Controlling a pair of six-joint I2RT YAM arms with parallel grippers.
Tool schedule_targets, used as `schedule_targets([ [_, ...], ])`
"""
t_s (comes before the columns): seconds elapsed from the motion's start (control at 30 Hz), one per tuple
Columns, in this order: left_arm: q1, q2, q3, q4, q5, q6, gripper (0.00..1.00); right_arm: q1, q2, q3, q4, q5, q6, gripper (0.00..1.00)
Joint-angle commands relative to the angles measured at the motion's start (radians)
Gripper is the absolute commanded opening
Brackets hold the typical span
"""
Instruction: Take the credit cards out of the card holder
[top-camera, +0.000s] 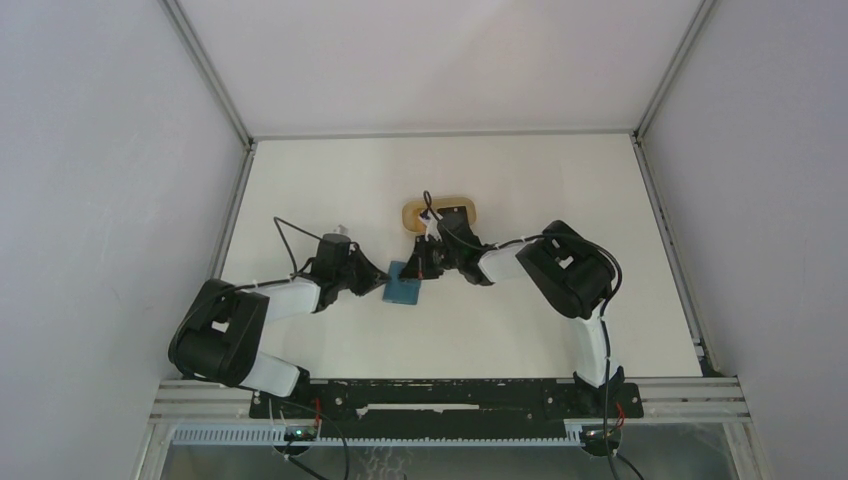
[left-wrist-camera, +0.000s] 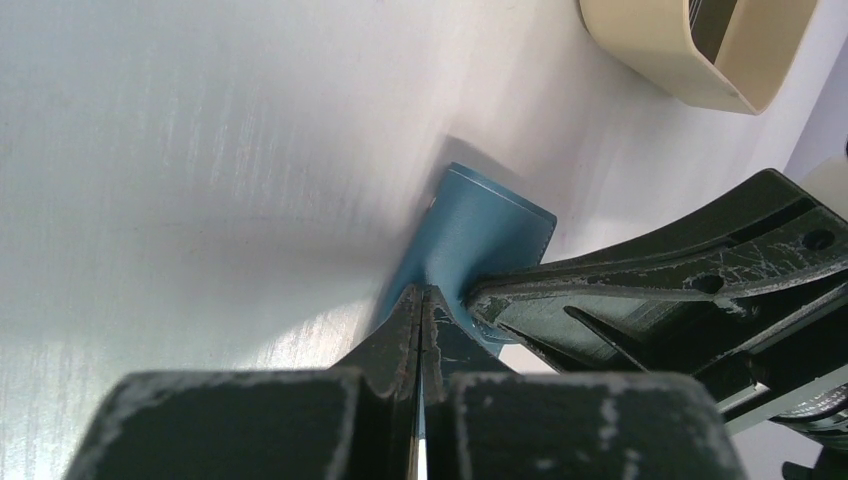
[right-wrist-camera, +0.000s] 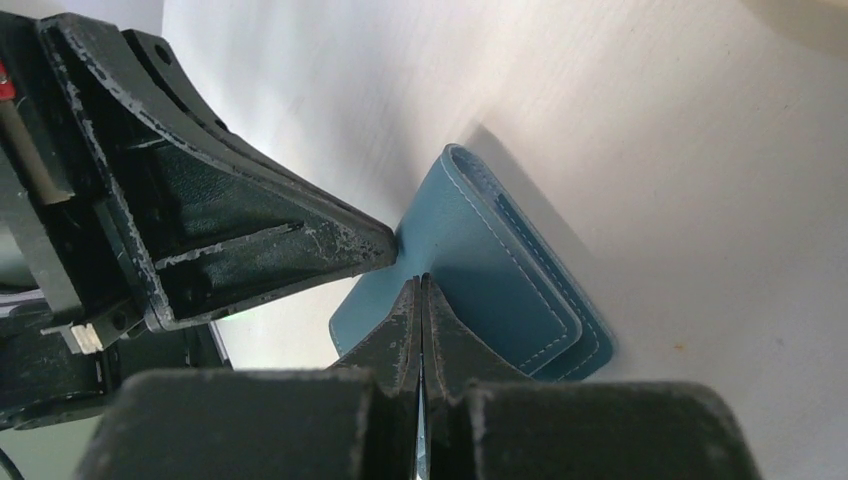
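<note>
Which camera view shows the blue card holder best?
The right wrist view: the card holder fills the middle, with stitching and layered flaps clear. The left wrist view shows one end only; the top view, a small blue patch.

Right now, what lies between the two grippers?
Only the card holder; the left gripper and right gripper both close on it, clearest in the top view.

no readable text, labels, brands, numbers or signs anywhere in any view
</note>
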Motion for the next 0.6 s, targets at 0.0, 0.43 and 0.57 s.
schedule_targets([
  [0.0, 0.001, 0.006, -0.046, -0.081, -0.075, 0.007, 0.00, 0.014, 0.038, -0.114, -0.043, 0.021, -0.003, 0.00],
  [0.43, 0.002, -0.038, -0.113, -0.007, -0.116, -0.017, 0.00, 0.071, 0.077, -0.215, 0.068, 0.119, 0.055, 0.00],
  [0.57, 0.002, -0.047, -0.111, 0.016, -0.117, -0.011, 0.00, 0.100, 0.050, -0.234, 0.041, 0.174, 0.048, 0.00],
])
